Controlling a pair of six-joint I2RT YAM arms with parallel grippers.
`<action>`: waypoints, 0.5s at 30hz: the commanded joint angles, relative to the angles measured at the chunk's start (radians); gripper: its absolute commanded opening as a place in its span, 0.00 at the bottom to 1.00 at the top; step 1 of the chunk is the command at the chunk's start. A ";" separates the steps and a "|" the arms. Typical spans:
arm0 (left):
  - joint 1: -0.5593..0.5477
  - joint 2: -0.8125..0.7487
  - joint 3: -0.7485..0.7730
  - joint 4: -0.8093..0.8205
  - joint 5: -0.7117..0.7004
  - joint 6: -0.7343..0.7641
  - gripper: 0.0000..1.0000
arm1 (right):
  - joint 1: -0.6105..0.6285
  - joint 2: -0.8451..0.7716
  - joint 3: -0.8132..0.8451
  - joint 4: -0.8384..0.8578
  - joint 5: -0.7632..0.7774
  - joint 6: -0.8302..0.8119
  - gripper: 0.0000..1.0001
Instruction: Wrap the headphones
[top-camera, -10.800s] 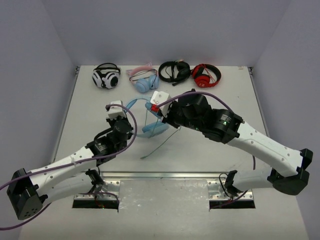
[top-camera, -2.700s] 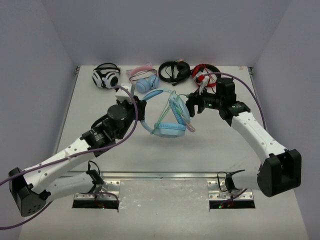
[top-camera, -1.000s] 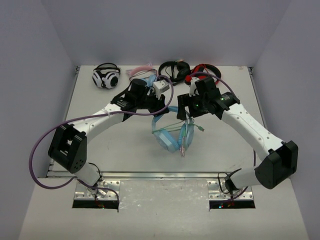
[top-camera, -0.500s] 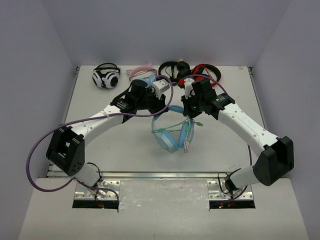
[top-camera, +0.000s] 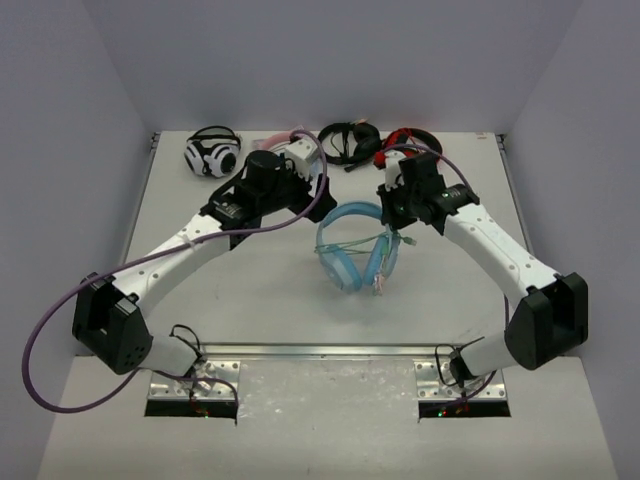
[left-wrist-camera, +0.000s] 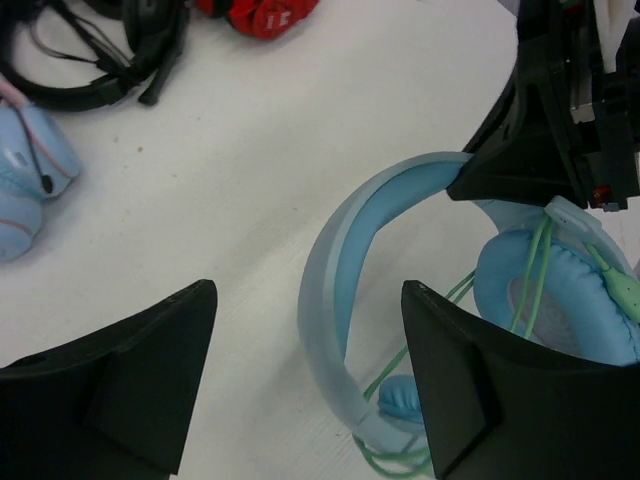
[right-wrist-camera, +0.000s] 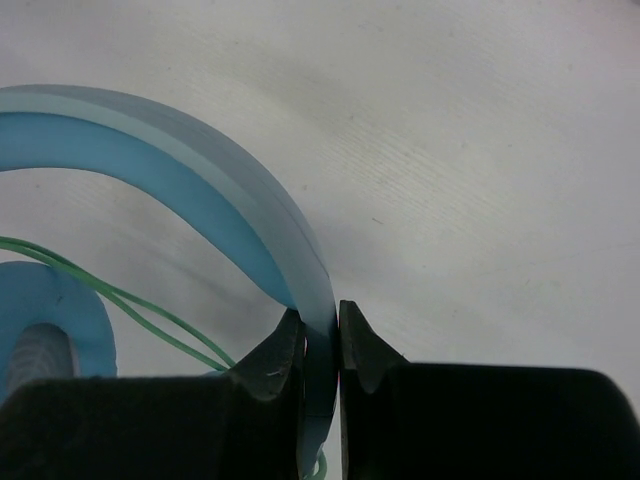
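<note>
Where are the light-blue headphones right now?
In the top view the headphones are mid-table, in front of the black headset at the back, with the right claw pinching their headband on the right.

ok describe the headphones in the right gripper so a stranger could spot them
On the white table, skip the row of headsets at the far edge and look at its middle. The light-blue over-ear headphones are there, wide headband pinched by the right gripper; only they have a thin pale-green cable.

Smooth plastic, grained surface
The light-blue plastic over-ear headphones (left-wrist-camera: 335, 270) had a satin-smooth headband, pads perhaps leatherette; the white tabletop (right-wrist-camera: 450, 150) looked matt, finely streaked.
</note>
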 joint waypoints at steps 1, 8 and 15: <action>-0.004 -0.070 0.104 -0.077 -0.263 -0.083 0.74 | -0.115 0.002 0.018 0.071 -0.044 0.004 0.01; -0.006 -0.274 0.018 -0.277 -0.345 -0.183 0.72 | -0.285 0.173 0.137 0.048 -0.060 -0.157 0.01; -0.006 -0.639 -0.297 -0.331 -0.347 -0.212 0.77 | -0.411 0.442 0.399 0.070 -0.069 -0.212 0.01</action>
